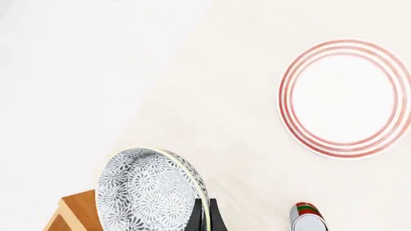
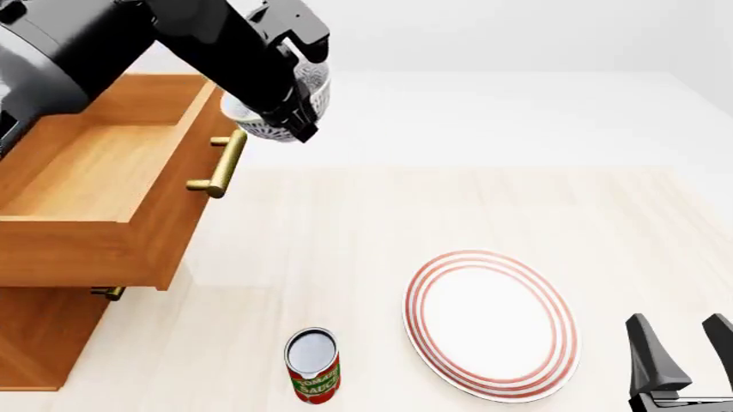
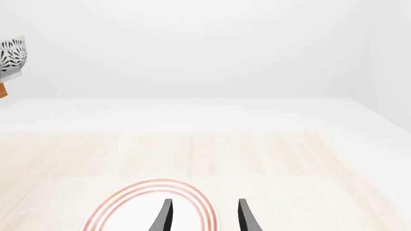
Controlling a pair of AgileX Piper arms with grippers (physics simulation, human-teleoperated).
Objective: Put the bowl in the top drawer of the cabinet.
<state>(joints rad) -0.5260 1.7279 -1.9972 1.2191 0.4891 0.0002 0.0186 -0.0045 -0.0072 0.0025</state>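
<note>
My left gripper [image 2: 288,112] is shut on the rim of the blue-grey speckled bowl [image 2: 312,93] and holds it tilted in the air. The bowl hangs just right of the back right corner of the top drawer [image 2: 103,172], just above the brass handle [image 2: 223,163]. The drawer is pulled out of the cabinet [image 2: 34,348] and its inside shows bare wood. In the left wrist view the bowl [image 1: 147,187] fills the space beside a dark finger [image 1: 207,217], with a drawer corner [image 1: 70,211] under it. My right gripper [image 2: 687,348] stands open and holds nothing, low at the near right.
A large red-ringed white plate [image 2: 490,324] lies on the table in front of the right gripper. A tomato sauce can [image 2: 311,365] stands upright to its left, near the front edge. The lower drawer's handle [image 2: 109,293] peeks out under the open drawer.
</note>
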